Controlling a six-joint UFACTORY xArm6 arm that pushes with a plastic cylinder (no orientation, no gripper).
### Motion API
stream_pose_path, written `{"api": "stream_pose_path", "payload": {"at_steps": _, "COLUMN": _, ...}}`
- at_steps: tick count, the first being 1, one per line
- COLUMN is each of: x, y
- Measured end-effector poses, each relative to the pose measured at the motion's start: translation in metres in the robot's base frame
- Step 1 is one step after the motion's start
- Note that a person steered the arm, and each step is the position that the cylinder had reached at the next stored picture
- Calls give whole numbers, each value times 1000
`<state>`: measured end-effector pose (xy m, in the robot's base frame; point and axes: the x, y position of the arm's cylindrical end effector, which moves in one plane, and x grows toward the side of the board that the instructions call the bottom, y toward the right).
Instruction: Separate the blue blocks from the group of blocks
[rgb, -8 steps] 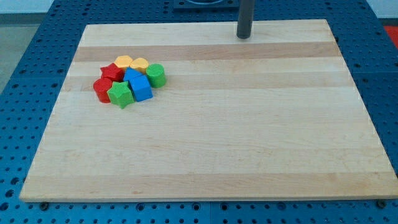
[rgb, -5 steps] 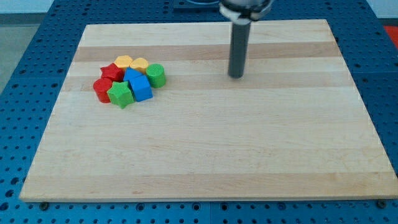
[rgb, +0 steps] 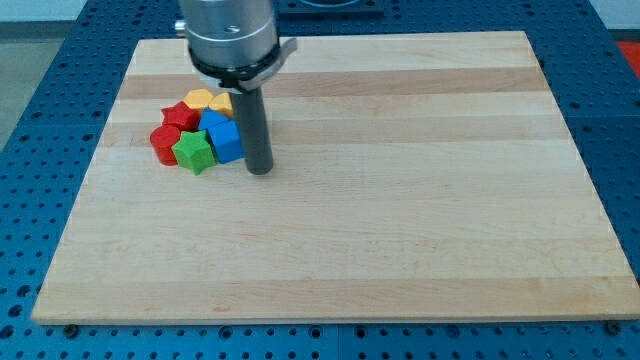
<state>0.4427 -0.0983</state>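
A dark rod is standing upright over a pale wooden board (rgb: 400, 220), with my tip (rgb: 259, 171) sitting just to the view's right of a tight cluster of coloured blocks near the board's upper left. The arm is carrying no jaws at all, only the rod below a wide grey metal mount (rgb: 230, 35), so there is nothing to open or close.

The two blue blocks are lying at the cluster's right side: a blue cube (rgb: 227, 142) is facing the rod, very close to it, though contact cannot be confirmed, and a second blue block (rgb: 212, 120) is sitting just behind it toward the view's top. A green star-shaped block (rgb: 194, 151) is resting against the blue cube's left side. Two red blocks are sitting at the cluster's left, one (rgb: 164, 141) beside the green star and one (rgb: 181, 114) above it. Two yellow blocks (rgb: 200, 99) (rgb: 222, 102) are lining the cluster's top edge, the right one partly hidden by the rod. The board is lying on a blue perforated table (rgb: 40, 150).
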Motion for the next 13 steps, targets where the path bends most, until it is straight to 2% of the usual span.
{"api": "stream_pose_path", "payload": {"at_steps": 2, "x": -30, "y": -18}}
{"api": "stream_pose_path", "payload": {"at_steps": 8, "x": -79, "y": -114}}
{"api": "stream_pose_path", "payload": {"at_steps": 11, "x": -135, "y": -145}}
{"api": "stream_pose_path", "payload": {"at_steps": 13, "x": -133, "y": -145}}
